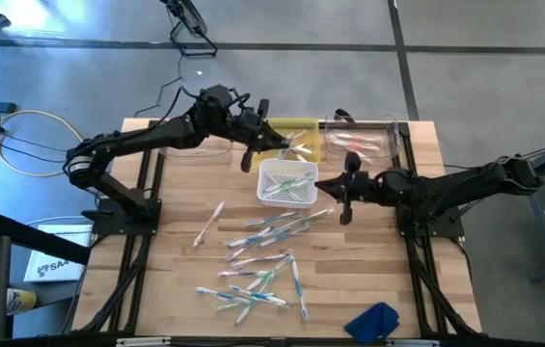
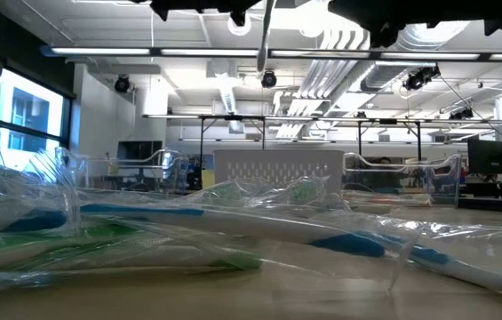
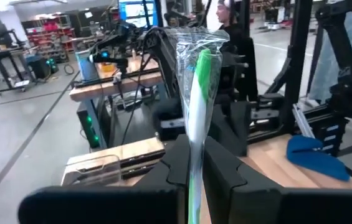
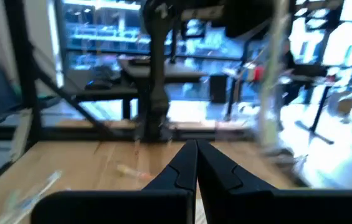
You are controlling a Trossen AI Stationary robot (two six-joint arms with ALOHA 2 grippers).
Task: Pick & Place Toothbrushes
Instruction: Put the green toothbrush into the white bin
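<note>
Above the white basket's (image 1: 286, 183) far rim, the left gripper (image 3: 195, 177) pinched a wrapped green toothbrush (image 3: 197, 106) lengthwise between its fingers; beside the basket, the right gripper (image 4: 195, 163) moved shut, empty.

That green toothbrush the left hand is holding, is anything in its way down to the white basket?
Nothing visible. The left hand grips the wrapped green toothbrush in the air just behind the white basket, which is open-topped. The right hand moves shut beside the basket, not over it.
</note>
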